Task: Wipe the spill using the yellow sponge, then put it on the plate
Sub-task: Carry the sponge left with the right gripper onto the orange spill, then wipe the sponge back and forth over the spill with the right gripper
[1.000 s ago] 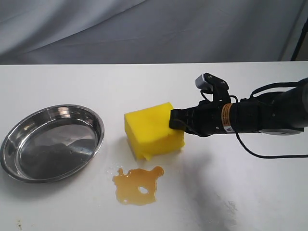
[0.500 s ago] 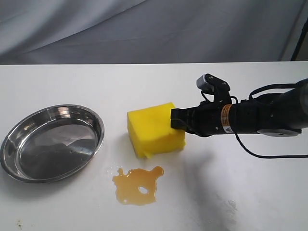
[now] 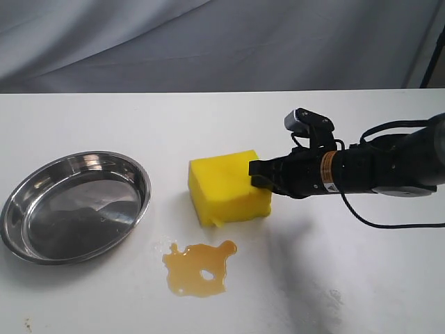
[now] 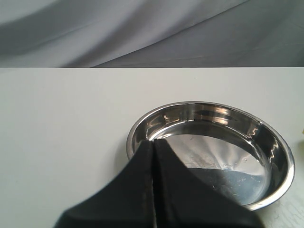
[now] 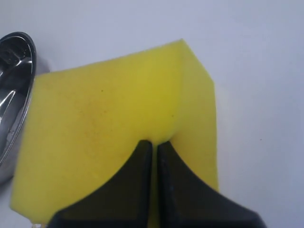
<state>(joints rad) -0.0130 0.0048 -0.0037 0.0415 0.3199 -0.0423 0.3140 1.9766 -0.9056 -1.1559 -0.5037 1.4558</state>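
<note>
The yellow sponge (image 3: 224, 184) (image 5: 109, 133) hangs just above the white table at the centre, pinched at its right end by my right gripper (image 3: 256, 175) (image 5: 155, 145), which is shut on it. In front of the sponge lies the spill (image 3: 200, 266), an amber puddle with a lobed outline. At the left sits the steel plate (image 3: 21, 202) (image 4: 275, 142), with nothing on it. My left gripper (image 4: 153, 143) is shut with nothing in it, its tips over the plate's rim in the left wrist view. It does not show in the exterior view.
A grey cloth backdrop (image 3: 208, 42) hangs behind the table's far edge. The right arm's black cable (image 3: 389, 224) loops over the table at the right. A dark pole (image 3: 432, 59) stands at the far right corner.
My right gripper has drawn the sponge a little to the right. The spill and the plate have stayed where they were.
</note>
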